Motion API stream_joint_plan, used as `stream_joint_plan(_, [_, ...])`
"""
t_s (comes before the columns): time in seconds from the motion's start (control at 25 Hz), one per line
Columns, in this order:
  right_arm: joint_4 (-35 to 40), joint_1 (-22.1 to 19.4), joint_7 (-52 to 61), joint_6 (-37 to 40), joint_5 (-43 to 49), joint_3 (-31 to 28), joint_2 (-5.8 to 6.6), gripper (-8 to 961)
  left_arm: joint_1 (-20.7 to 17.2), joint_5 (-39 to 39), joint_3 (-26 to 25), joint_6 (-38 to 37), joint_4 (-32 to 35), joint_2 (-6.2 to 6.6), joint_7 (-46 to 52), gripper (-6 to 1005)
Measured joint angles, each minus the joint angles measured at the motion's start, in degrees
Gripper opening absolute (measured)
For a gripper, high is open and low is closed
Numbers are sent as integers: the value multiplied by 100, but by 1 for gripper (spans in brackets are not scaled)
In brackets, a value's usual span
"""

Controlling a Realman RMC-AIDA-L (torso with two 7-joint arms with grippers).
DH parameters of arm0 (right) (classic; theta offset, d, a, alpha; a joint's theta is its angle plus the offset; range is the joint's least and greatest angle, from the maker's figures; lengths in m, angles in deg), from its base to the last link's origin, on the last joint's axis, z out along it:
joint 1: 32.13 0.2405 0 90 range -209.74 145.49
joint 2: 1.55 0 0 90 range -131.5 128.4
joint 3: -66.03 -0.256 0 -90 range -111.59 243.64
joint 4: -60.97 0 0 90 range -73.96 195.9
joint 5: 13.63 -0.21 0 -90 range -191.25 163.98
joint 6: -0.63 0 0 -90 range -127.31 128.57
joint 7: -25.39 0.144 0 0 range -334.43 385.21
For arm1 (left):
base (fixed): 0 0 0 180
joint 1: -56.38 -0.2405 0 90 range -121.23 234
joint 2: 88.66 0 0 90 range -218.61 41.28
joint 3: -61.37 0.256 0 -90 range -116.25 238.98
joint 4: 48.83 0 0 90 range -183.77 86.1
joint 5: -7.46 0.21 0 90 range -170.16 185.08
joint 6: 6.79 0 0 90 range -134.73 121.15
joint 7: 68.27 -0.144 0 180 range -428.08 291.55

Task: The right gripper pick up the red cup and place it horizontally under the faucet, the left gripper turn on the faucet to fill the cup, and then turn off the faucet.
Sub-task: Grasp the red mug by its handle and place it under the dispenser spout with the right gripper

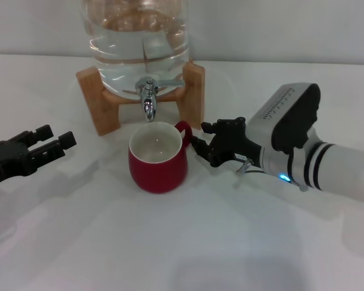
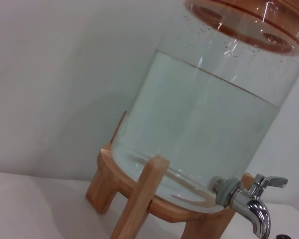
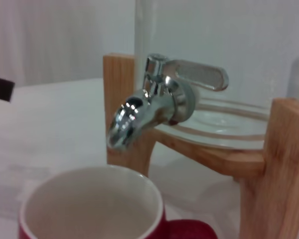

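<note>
At the left edge of the head view, the left gripper [image 1: 54, 143] is hovering over the white table [image 1: 188, 248], its two black fingers spread wide and holding nothing, well apart from everything else. Its wrist view is showing what the head view crops: the glass jar [image 2: 204, 114] filled with water up to a line below the wooden lid, sitting in the wooden stand [image 2: 139, 199], with the faucet [image 2: 249, 204] at the bottom corner. In the head view the faucet [image 1: 148, 97] is pointing down at the far rim of the red cup [image 1: 158, 157], which is standing upright on the table just in front of the stand, its handle turned right. The right gripper [image 1: 201, 145] is sitting just beside that handle, jaws narrow and gripping nothing; whether a fingertip is touching the handle cannot be told. The right wrist view is showing the spout [image 3: 134, 117] just above the cup's white inside [image 3: 89, 209], the lever lying sideways.
</note>
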Motion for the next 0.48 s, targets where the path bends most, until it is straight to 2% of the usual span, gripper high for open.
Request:
stream_joint_plan(0.16, [-93,-175,92,-283,0,-7,80,361,1,-5,0,8,5,17,3,816])
stream_joint_plan(0.48, [-965,-759,249,-309,24,-2,448,364,25,-13,0,5,17,70,62,816])
